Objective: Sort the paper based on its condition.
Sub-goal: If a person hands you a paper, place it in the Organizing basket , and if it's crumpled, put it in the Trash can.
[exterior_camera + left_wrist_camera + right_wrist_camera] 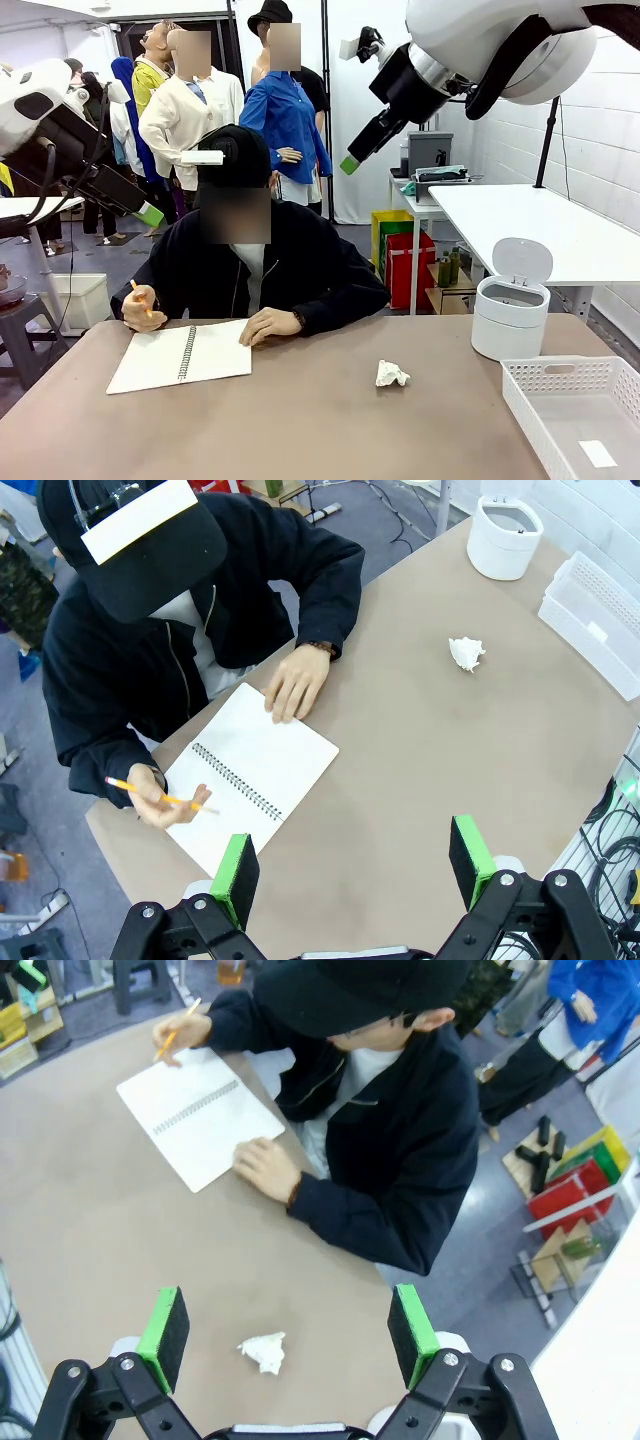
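Front view, counter: crumpled paper lying loose near the middle, apart from everything else; open notebook to the left, with the person's resting hand on its far corner.
Front view, containers: white bin with its lid tipped up at the right; white basket nearer, holding one flat slip.
Left wrist view, left pincer: released, green pads wide apart, nothing between them, high above the counter.
Left wrist view, paper: well beyond the pads, between notebook and bin.
Right wrist view, right pincer: released, jaws fully spread, held high; crumpled paper framed between the pads, well below them.
Right wrist view, person: pencil at the notebook's edge, resting hand flat on the page.
Risk, grasp: probably a light, springy target, apt to skid or pop free if the pads close off-centre.
Risk, sorting: wrong container if the crumpled paper lands in the basket with the flat slip rather than the bin.
Risk, person: resting hand near the descent path; a sudden reach could meet the arm.
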You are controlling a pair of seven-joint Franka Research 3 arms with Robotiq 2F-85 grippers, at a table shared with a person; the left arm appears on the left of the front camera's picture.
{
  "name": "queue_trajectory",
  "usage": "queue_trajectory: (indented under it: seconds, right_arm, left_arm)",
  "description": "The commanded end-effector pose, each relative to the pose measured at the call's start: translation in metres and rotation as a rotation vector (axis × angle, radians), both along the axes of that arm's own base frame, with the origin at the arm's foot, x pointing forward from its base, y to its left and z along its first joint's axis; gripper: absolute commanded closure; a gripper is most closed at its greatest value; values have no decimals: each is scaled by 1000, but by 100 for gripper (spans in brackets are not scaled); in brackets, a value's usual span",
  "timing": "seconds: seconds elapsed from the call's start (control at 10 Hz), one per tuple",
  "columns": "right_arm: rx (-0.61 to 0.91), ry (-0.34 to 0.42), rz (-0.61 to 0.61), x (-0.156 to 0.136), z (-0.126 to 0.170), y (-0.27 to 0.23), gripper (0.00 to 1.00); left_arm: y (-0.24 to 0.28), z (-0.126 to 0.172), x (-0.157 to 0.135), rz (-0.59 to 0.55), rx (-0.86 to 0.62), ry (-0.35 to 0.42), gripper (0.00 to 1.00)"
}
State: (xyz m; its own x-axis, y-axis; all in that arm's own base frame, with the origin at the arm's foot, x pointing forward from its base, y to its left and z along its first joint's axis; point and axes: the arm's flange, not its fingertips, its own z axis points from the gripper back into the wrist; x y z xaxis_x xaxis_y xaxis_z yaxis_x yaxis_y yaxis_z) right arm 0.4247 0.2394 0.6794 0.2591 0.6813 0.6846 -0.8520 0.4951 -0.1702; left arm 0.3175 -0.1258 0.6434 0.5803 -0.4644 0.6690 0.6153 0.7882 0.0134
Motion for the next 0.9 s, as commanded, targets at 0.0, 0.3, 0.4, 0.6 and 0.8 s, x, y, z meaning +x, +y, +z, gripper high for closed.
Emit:
queue_trajectory:
  seconds: [0.0,0.3,0.4,0.6,0.8]
  right_arm:
    - [-140,183,-47,7,-23,-4,0]
    - [-270,379,-67,17,-71,-6,0]
    - [-312,392,-83,18,-83,-4,0]
    - [-423,459,-113,14,-118,1,0]
    - [-472,443,-139,3,-146,8,0]
  left_arm:
    - [1,0,0,1,-2,-1,0]
    - [1,0,0,1,-2,-1,0]
    - [1,0,0,1,-2,-1,0]
    - [1,0,0,1,-2,-1,0]
    - [1,0,0,1,-2,-1,0]
